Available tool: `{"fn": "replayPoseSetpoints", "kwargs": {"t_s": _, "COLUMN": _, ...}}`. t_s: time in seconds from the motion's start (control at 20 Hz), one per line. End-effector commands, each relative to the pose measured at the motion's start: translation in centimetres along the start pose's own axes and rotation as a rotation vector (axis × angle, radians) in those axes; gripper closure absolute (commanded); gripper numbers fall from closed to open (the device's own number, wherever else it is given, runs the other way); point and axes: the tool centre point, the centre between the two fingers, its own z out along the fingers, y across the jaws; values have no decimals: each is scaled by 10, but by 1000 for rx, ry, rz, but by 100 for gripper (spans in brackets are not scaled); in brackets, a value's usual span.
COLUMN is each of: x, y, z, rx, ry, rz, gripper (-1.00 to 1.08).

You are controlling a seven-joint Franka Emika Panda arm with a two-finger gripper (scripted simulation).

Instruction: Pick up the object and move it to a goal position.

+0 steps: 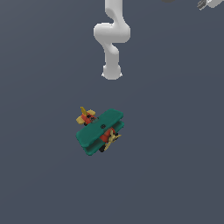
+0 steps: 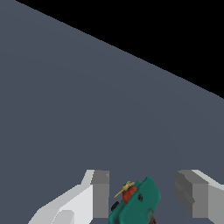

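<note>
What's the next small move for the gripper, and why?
Probably descend toward the toy biplane. In the wrist view the gripper is open, its fingers apart either side of the teal wings and not touching, with the plane low in the frame.

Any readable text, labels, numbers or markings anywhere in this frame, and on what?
No readable text. The toy biplane shows teal, red, yellow and black surfaces, with a small round black mark on the top wing; the arm, the gripper and the grey floor carry no lettering or signs in either view.
</note>
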Motion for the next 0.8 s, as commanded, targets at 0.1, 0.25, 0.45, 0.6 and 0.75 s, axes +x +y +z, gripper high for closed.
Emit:
{"fn": "replayPoseSetpoints", "kwargs": {"t_s": 0.1, "x": -3, "y": -18, "z": 0, "rx": -40, "ry": 42, "rz": -35, "gripper": -20}}
{"fn": "replayPoseSetpoints", "kwargs": {"t_s": 0.25, "x": -6, "y": -30, "z": 3, "rx": -66, "ry": 67, "rz": -60, "gripper": -20}}
{"fn": "replayPoseSetpoints", "kwargs": {"t_s": 0.45, "x": -13, "y": -45, "z": 9, "rx": -102, "ry": 96, "rz": -95, "gripper": -20}}
{"fn": "replayPoseSetpoints", "kwargs": {"t_s": 0.6, "x": -19, "y": -55, "z": 15, "rx": -129, "ry": 116, "rz": -123, "gripper": -20}}
{"fn": "replayPoseSetpoints", "kwargs": {"t_s": 0.75, "x": -26, "y": -65, "z": 24, "rx": -156, "ry": 132, "rz": -152, "gripper": -20}}
